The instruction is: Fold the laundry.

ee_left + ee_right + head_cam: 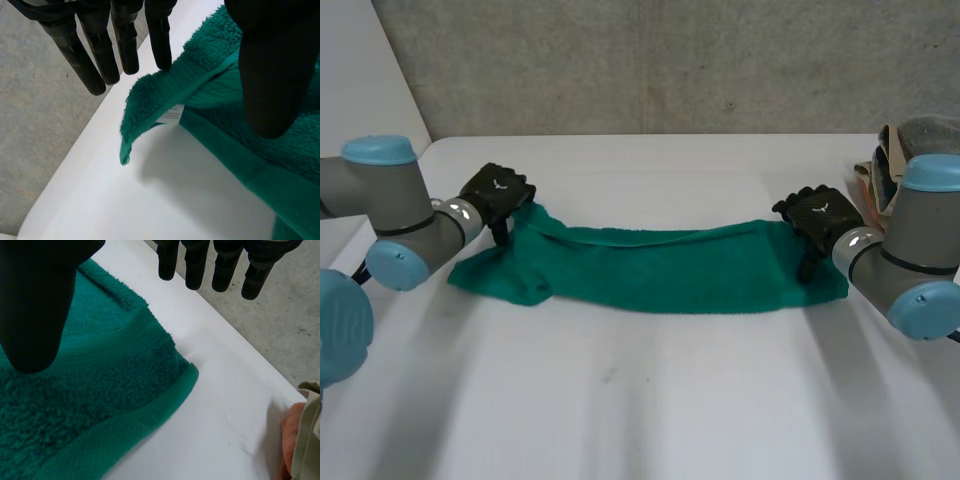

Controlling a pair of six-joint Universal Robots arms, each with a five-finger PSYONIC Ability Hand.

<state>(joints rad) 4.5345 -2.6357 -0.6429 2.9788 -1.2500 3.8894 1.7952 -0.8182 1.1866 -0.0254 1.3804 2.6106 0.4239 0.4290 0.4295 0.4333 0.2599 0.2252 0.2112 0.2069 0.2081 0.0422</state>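
Observation:
A green towel [660,265], folded into a long band, lies across the white table [640,400]. My left hand [498,192] rests at its left end, and my right hand [817,215] at its right end. In the left wrist view the left hand [265,65] is open. Its straight fingers [85,55] hover just off the towel's [280,150] raised corner, which bears a white label [170,115], and its thumb is over the cloth. In the right wrist view the right hand [35,300] is open too. Its thumb is above the towel [100,390] and its fingers [225,270] are beyond the corner.
A pile of other laundry [895,150] sits at the table's back right corner, just behind my right arm; its orange and beige cloth [300,440] lies near the right hand. The table's far edge runs close behind both hands. A grey wall lies beyond.

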